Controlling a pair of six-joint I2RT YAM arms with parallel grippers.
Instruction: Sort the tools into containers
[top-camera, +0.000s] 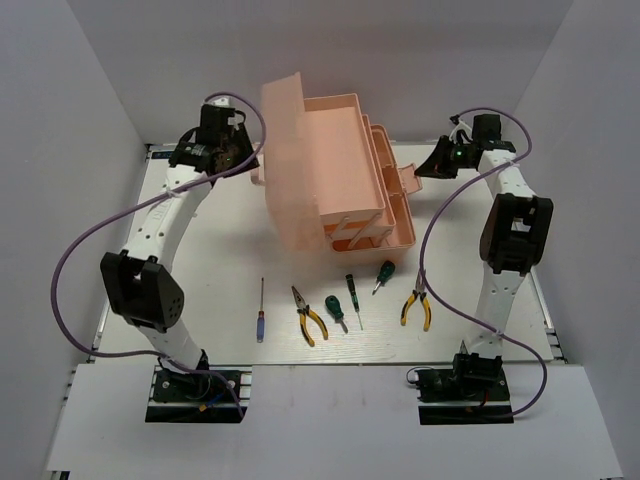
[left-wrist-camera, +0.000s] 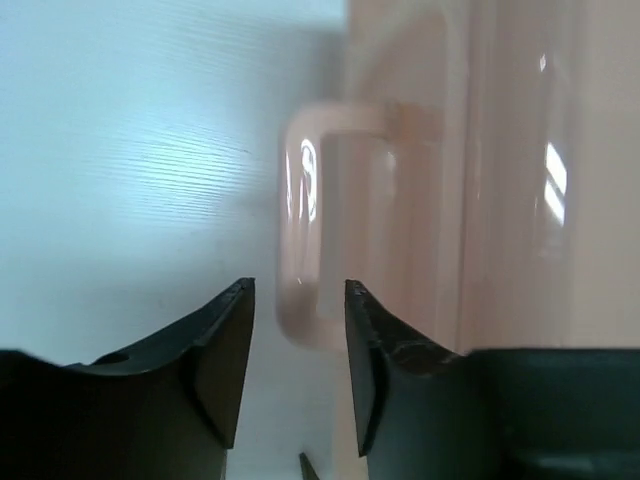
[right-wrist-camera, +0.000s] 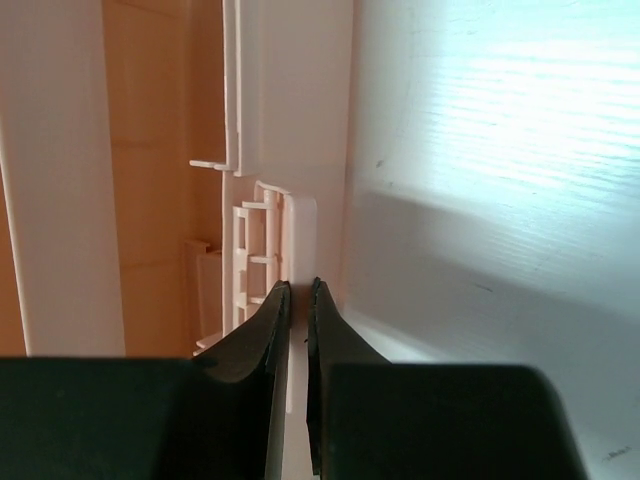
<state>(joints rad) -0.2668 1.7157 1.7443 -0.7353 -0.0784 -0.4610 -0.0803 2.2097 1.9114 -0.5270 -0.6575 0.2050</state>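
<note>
Grip | left tool (left-wrist-camera: 298, 284) half open, lid handle (left-wrist-camera: 300, 230) just ahead | right tool (right-wrist-camera: 299, 284) clenched on toolbox (right-wrist-camera: 290, 100) edge

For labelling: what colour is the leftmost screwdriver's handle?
Blue, on the leftmost screwdriver; clearest in the top external view.

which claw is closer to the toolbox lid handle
Left. Left claw sits just before the lid handle; right claw is at the opposite side of the toolbox.

The lid handle (left-wrist-camera: 300, 240) lies just ahead of the left gripper's (left-wrist-camera: 298, 290) jaws; a toolbox tab (right-wrist-camera: 300, 230) sits between the right gripper's (right-wrist-camera: 299, 286) jaws.
</note>
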